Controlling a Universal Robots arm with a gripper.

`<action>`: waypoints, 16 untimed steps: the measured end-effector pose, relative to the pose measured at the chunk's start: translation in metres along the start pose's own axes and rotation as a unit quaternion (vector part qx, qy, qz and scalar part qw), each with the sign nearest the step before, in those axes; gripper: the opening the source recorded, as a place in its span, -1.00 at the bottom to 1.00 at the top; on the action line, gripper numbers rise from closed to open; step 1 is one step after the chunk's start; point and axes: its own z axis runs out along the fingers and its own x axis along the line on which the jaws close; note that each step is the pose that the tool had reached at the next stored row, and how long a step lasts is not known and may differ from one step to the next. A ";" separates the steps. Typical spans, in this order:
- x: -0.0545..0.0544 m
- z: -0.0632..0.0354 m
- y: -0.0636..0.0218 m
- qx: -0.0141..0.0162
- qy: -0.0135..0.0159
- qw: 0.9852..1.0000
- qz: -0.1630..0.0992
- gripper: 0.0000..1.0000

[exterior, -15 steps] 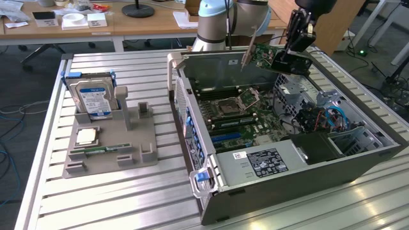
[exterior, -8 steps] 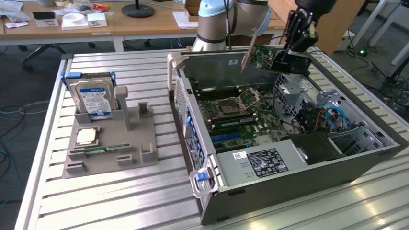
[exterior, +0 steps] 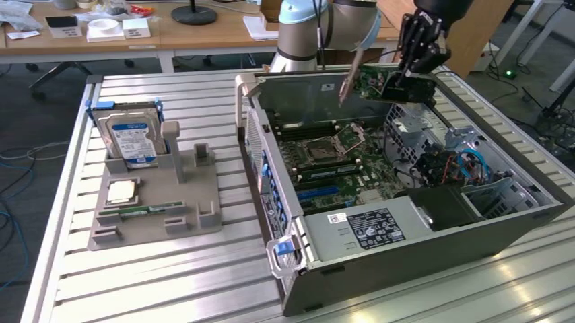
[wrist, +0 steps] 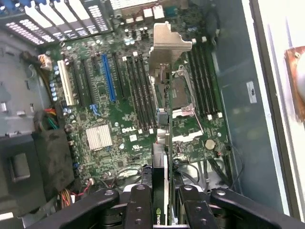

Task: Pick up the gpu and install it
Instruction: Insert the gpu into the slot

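My gripper is shut on the gpu, a green card with a black fan and a silvery end bracket. It hangs in the air above the back part of the open computer case, tilted, touching nothing. In the wrist view the gpu stands edge-on between my black fingers, with its metal bracket pointing away from me over the motherboard. The blue expansion slot lies off to one side of the card, well below it.
A grey fixture at the exterior view's left holds a hard drive, a CPU and a RAM stick. Inside the case sit the power supply, drive cage and cables. The case walls rise around the motherboard.
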 end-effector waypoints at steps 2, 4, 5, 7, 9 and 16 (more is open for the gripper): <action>0.000 0.0001 0.0000 0.000 0.001 1.000 -0.015 -0.47; 0.000 0.0001 0.0000 -0.001 0.002 1.000 -0.030 -0.47; 0.000 0.0002 0.0000 -0.001 0.002 0.999 -0.038 -0.47; 0.000 0.0003 0.0000 -0.001 0.003 0.999 -0.054 -0.47; 0.000 0.0004 0.0000 -0.001 0.004 0.997 -0.071 -0.47; 0.000 0.0007 0.0000 -0.002 0.006 0.994 -0.113 -0.47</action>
